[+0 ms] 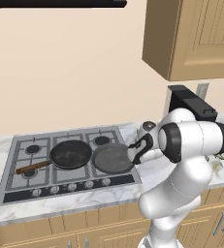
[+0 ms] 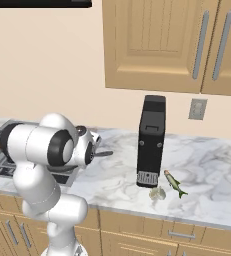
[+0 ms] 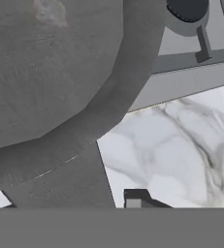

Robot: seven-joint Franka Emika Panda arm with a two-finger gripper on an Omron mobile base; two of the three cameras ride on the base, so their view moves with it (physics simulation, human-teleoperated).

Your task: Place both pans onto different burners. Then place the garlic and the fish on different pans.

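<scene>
The black pan [image 1: 71,153] with its brown wooden handle sits on the large middle burner of the cooktop [image 1: 16,180]. The dark grey pan [image 1: 112,158] [image 3: 40,63] lies on the cooktop's right front part, and its short handle [image 3: 79,179] sticks out over the marble counter. My gripper [image 1: 134,151] [image 2: 98,149] [image 3: 67,201] straddles that handle, open, with a thin gap showing beside the right fingertip [image 3: 134,197]. Far to the right on the counter, the garlic [image 2: 157,193] and the fish [image 2: 174,183] lie beside each other. A free back right burner [image 3: 188,7] shows past the pan.
A tall black appliance [image 2: 152,140] stands on the counter just behind the garlic and fish. Wooden wall cabinets [image 2: 162,45] hang above it. The cooktop's knobs [image 1: 72,187] line its front edge. Bare marble counter [image 2: 112,175] lies between cooktop and appliance.
</scene>
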